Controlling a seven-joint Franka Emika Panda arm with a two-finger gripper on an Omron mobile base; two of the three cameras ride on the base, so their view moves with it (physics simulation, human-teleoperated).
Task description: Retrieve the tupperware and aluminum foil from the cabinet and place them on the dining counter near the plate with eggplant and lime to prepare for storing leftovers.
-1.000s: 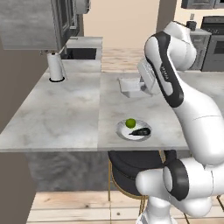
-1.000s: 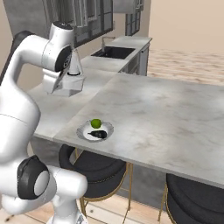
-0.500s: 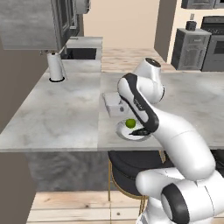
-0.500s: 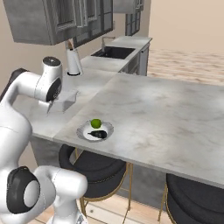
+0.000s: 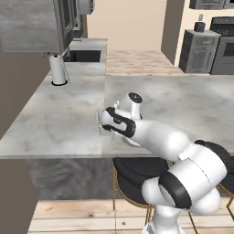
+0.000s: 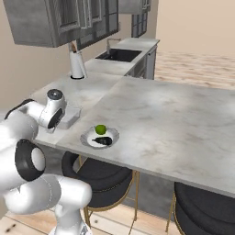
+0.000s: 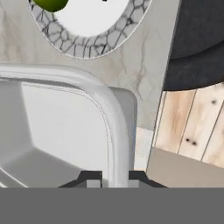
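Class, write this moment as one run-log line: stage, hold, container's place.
stage: placing | fingers: shut on container rim | container: low at counter edge, beside plate with lime

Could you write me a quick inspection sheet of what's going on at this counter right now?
Surface: dining counter, light marbled stone.
Job's things: tupperware at the counter's edge beside the plate; lime and eggplant on the plate.
Clutter: white paper towel roll near the sink.
Grippers: gripper shut on the tupperware's rim.
Cables: nothing seen.
Surroundings: cabinet above, black stools below, wooden floor.
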